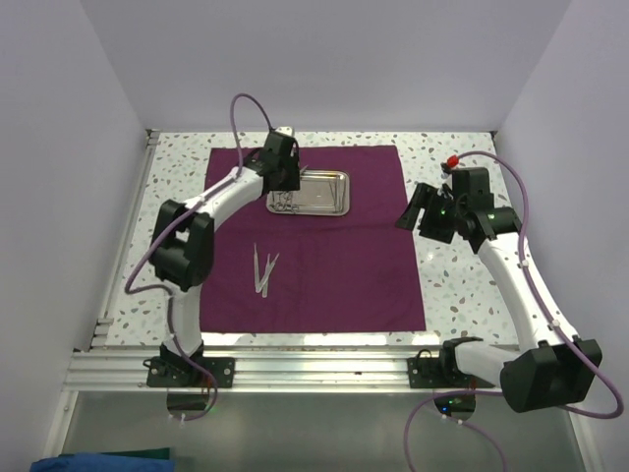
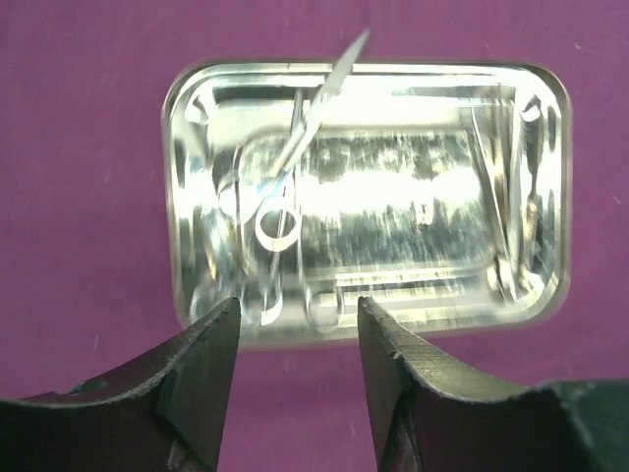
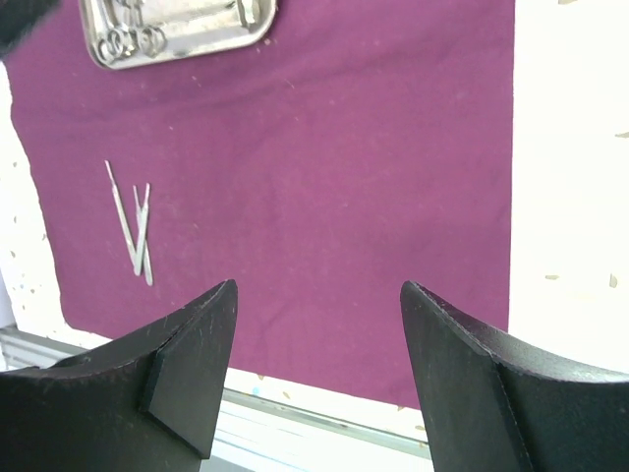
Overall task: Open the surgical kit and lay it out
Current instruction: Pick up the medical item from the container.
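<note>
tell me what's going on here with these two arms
The maroon cloth is already spread flat, with tweezers laid out on its near left part. The left hand hangs open and empty above the steel tray, where ring-handled scissors sit. The right hand is open and empty, off to the right.

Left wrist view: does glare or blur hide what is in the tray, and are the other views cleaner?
Left wrist: bright glare across the tray floor, scissors blurred. Right wrist: cloth and tweezers sharp, table at right washed out white. Top external: evenly lit, but small detail lost.
</note>
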`<state>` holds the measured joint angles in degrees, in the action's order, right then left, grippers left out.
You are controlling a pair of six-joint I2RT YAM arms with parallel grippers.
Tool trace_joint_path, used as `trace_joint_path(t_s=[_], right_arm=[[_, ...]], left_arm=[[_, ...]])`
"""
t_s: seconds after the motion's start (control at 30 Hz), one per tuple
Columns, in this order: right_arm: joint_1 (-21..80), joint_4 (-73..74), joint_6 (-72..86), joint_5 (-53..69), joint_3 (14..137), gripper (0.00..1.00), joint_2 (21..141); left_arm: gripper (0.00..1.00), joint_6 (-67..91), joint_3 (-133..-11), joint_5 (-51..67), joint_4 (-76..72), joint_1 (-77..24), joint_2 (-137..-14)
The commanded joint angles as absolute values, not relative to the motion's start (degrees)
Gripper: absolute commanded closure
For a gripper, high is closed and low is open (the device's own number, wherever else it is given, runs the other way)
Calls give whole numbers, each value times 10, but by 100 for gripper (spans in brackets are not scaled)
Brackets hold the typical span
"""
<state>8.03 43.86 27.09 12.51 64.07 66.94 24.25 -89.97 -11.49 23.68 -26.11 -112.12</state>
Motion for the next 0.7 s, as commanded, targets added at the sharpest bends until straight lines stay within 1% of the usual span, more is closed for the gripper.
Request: trace_joint_path(t_s=[0.0,0.03,0.2,0.43,0.67], right_arm=[[83,468,256,112,671,28,660],[83,470,256,111,672,28,662],[82,471,255,99,679,28,669],[83,470,255,83,667,28,666],[82,465,251,76,663,28,681]], left_arm=[[46,181,-979,-69,213,-249,-1202],[47,175,-1008,-66,211,-248,-1218],[47,138,-1047,-22,166,-241,-1280],[47,122,-1134,-35,177,-235,-1331],[46,91,-1143,-55,177,-233,-1339]])
